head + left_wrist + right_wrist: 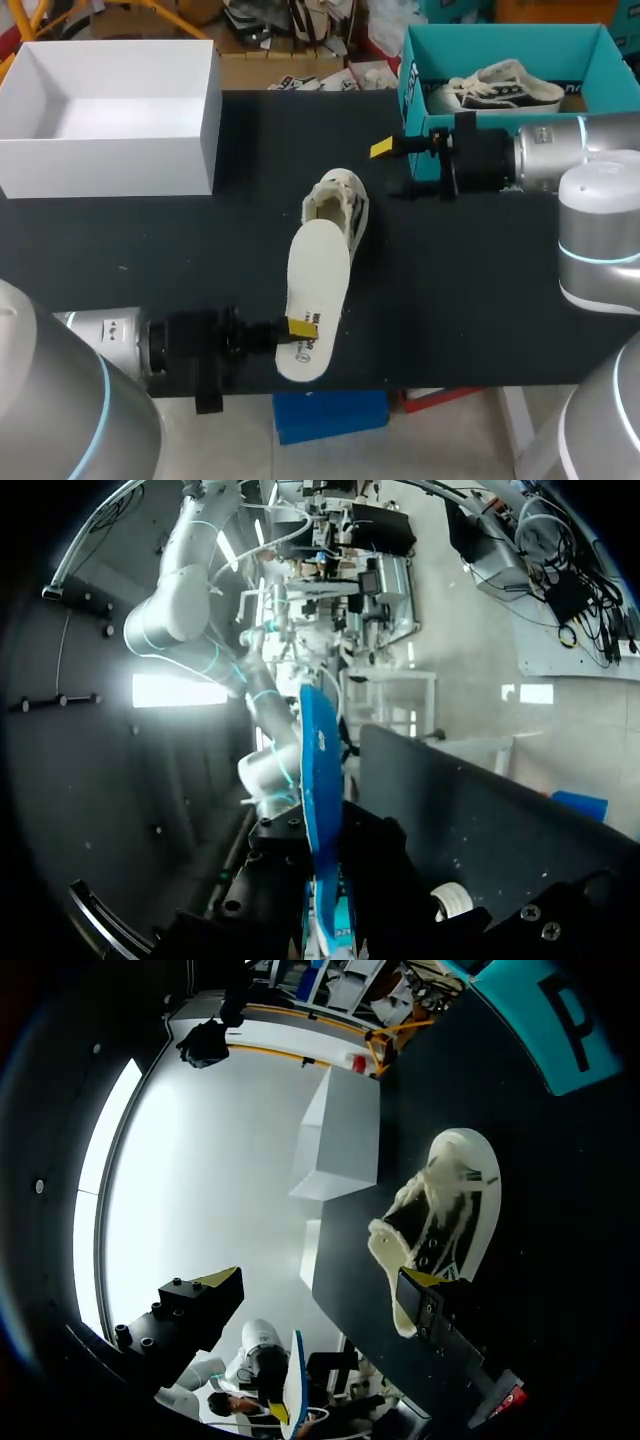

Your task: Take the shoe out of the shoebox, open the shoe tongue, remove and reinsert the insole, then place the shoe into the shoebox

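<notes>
- The black table [480,290] carries a white open box [110,150] at its far left corner and a teal shoebox [420,90] at its far right corner.
- A second shoe [495,88] with dark stripes on its side lies inside the shoebox.
- The shoe [340,205] is out of the shoebox, on the table's middle. It is cream canvas, low-cut and laced, with its opening spread wide.
- The insole [312,290] is pale on top and blue underneath. It runs from the shoe's opening to the table's near edge; whether it touches the shoe cannot be told.
- The left gripper [298,328] sits at the near edge, its fingers clenched on the insole's near end.
- The right gripper [392,168] hangs near the shoebox's front wall, beside the shoe, with its fingers spread apart and nothing between them.
</notes>
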`<state>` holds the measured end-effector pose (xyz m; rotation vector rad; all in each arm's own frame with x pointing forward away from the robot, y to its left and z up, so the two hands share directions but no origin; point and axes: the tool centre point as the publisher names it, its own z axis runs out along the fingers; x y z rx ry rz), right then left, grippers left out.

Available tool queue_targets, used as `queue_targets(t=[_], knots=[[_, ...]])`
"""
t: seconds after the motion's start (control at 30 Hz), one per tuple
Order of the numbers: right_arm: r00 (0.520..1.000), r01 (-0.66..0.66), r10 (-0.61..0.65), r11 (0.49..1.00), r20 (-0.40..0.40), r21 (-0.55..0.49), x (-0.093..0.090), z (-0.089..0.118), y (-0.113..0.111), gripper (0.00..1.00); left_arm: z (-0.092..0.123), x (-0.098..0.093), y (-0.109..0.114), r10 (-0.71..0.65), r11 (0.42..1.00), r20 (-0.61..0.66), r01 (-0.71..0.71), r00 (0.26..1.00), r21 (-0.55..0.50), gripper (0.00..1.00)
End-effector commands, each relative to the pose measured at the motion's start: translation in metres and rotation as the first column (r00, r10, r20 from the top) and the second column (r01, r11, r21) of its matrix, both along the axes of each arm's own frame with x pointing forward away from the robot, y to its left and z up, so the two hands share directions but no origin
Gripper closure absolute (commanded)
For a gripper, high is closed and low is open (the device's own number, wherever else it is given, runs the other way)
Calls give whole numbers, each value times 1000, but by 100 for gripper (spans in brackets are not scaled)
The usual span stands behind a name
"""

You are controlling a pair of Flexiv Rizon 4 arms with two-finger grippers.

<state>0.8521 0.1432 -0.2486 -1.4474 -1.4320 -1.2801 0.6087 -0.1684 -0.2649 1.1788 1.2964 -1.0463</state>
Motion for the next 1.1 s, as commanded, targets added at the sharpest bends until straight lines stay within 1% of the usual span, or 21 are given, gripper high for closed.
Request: queue_targets(t=[0.03, 0.1, 0.17, 0.23, 0.37, 0.53, 0.63, 0.7, 0.97, 1.03, 1.1], knots=[[1000, 3, -3, 1000, 1, 1, -1, -1, 1, 0, -8, -3, -10, 1, 1000, 21, -1, 1000, 2, 100], [1000, 3, -3, 1000, 1, 1, -1, -1, 1, 0, -12, 1, -11, 5, 1000, 67, -6, 998, 13, 100], [1000, 3, -3, 1000, 1, 1, -1, -1, 1, 0, -13, 9, -11, 18, 1000, 83, -17, 996, -11, 100], [1000, 3, -3, 1000, 1, 1, -1, -1, 1, 0, -15, 16, -10, 31, 1000, 122, -31, 992, -7, 100], [1000, 3, -3, 1000, 1, 1, -1, -1, 1, 0, -19, 32, -7, 47, 999, 125, -45, 991, -18, 100], [1000, 3, -3, 1000, 1, 1, -1, -1, 1, 0, -25, 61, -5, 58, 998, 121, -56, 991, -20, 100], [1000, 3, -3, 1000, 1, 1, -1, -1, 1, 0, -26, 80, -6, 51, 999, 108, -52, 993, 1, 100], [1000, 3, -3, 1000, 1, 1, -1, -1, 1, 0, -23, 92, -7, 47, 999, 131, -50, 990, 19, 100], [1000, 3, -3, 1000, 1, 1, -1, -1, 1, 0, -14, 141, -13, 57, 998, 149, -60, 987, 19, 100], [1000, 3, -3, 1000, 1, 1, -1, -1, 1, 0, -11, 153, -14, 68, 998, 155, -70, 986, 7, 100], [1000, 3, -3, 1000, 1, 1, -1, -1, 1, 0, -10, 161, -14, 80, 997, 152, -80, 985, -6, 100]])
